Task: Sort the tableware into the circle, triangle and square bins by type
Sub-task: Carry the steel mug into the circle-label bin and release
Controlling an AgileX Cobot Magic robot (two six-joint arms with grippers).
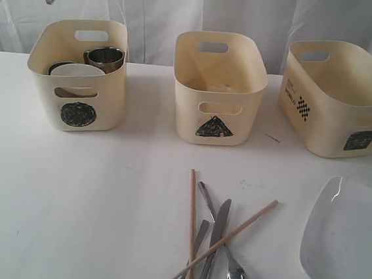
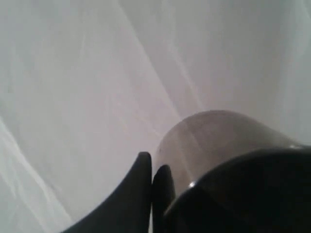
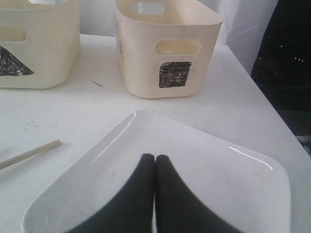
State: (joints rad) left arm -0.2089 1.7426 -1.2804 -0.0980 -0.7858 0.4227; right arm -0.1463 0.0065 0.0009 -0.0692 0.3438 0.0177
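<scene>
Apparently mid-delivery, the left gripper (image 2: 153,162) pinches a steel mug (image 2: 218,141) at the lower right of its wrist view and should next lower it into the circle bin (image 1: 107,99) at the exterior view's left, while the right gripper (image 3: 154,160), pressed together, hovers over the plate (image 3: 218,179).

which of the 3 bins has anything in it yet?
The circle bin, leftmost in the exterior view: a steel mug and a white bowl show above its rim. No tableware shows in the triangle bin or the square bin.
</scene>
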